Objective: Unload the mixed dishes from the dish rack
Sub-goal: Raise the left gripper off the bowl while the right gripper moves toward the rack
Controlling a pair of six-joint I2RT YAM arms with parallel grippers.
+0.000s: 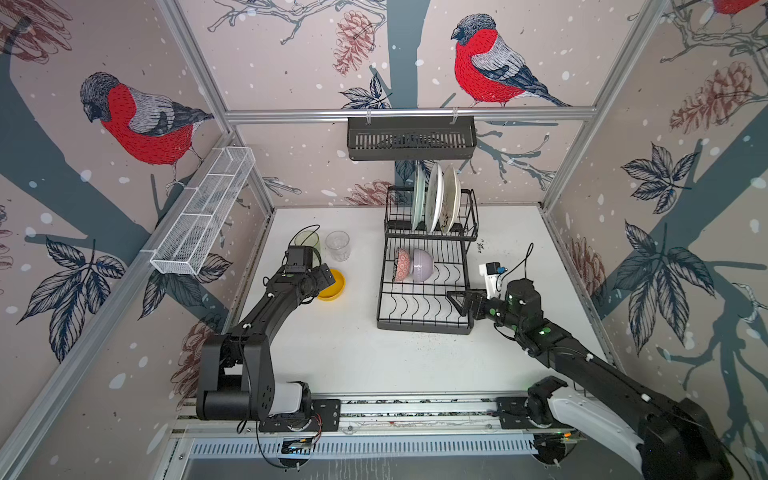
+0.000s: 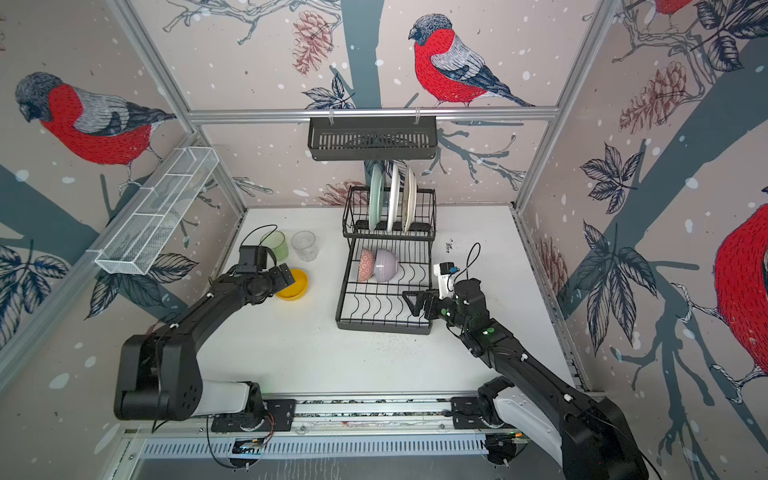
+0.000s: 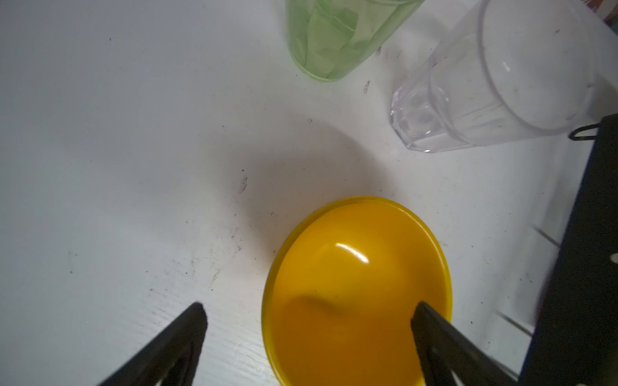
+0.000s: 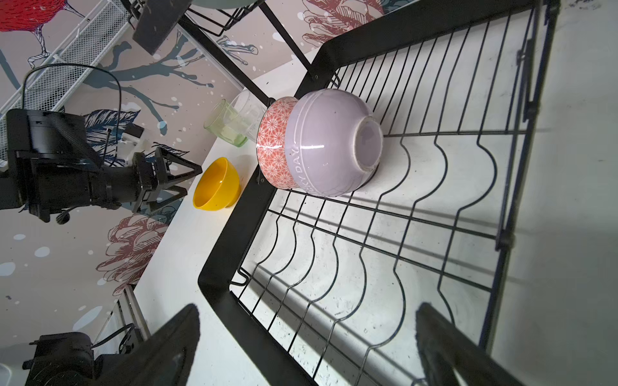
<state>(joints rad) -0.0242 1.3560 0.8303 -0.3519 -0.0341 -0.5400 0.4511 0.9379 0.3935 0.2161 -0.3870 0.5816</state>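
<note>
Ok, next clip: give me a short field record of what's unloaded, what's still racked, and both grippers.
off rack, on table: yellow bowl, green glass, clear glass
lower tray of dish rack: pink bowl and lilac bowl, on their sides, touching
upper tier: three plates, upright
left gripper: open, straddling yellow bowl's rim
right gripper: open, empty, over tray

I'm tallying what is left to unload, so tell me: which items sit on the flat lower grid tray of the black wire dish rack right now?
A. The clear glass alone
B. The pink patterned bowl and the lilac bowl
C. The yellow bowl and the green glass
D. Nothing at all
B: the pink patterned bowl and the lilac bowl lie nested on their sides on the lower tray of the black wire dish rack.
</note>
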